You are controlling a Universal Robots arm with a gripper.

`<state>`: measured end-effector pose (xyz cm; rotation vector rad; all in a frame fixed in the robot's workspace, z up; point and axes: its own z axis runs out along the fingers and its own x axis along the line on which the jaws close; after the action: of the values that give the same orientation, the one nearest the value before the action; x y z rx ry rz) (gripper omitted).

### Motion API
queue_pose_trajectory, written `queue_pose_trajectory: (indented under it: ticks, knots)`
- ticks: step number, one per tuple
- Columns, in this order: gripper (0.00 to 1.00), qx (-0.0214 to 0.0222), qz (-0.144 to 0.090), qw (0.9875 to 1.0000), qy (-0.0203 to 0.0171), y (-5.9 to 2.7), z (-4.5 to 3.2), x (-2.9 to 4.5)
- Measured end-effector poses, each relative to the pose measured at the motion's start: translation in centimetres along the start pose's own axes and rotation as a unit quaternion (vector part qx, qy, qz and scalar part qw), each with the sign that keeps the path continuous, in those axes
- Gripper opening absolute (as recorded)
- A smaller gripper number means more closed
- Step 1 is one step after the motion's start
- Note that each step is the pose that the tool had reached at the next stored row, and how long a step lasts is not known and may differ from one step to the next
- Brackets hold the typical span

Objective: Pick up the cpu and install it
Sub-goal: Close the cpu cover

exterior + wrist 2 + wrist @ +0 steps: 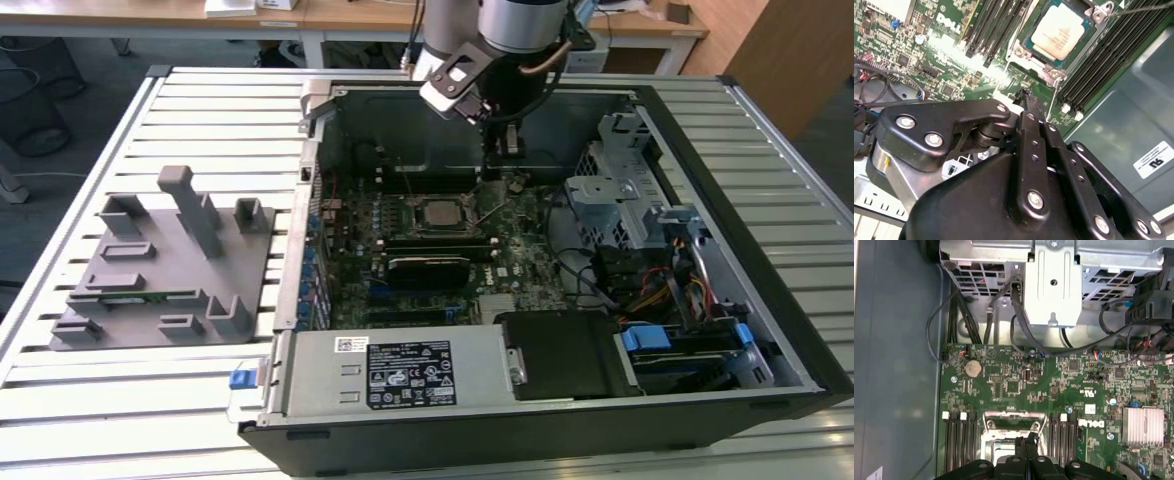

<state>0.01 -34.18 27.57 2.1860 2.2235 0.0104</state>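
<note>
**Gripper (1026, 96) empty, cpu (1059, 32) flat in its socket**

Found the gripper closed right down, fingertip against fingertip, with nothing in its hold. Saw the same of the gripper (1026, 441) in the first wrist view. Placed the gripper (503, 165) in the exterior view inside the open computer case (747, 230), above the far part of the motherboard (514, 260). Judged it near one corner of the socket frame (1021, 50) and apart from the cpu, touching neither.

Saw the cpu (438, 212) seated flat in that frame, silver top upward. Took it for square, so named no long axis. Read its edges as parallel to the black memory slots (996, 27) on both sides of the socket. Noted a thin wire lever (1050, 102) just beside the frame, between the socket and the fingertips.

Found open air above the chip. Sideways, met the slots first, then the grey case wall (1134, 95) on one side. Saw a metal drive cage (1054, 280) and looping black cables (934, 325) past the board's edge, and a finned heatsink (1141, 425) well apart from the socket. Outside the case, spotted a grey fixture (147, 270) on the slatted table (80, 400), at the exterior view's left.
</note>
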Motion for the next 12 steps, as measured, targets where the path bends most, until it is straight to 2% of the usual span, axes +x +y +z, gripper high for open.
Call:
queue_pose_trajectory:
  ticks: [12]
  knots:
    - [0.11, 0.0, 0.0, 1.0, 0.0, 1.72, 0.07, -0.02]
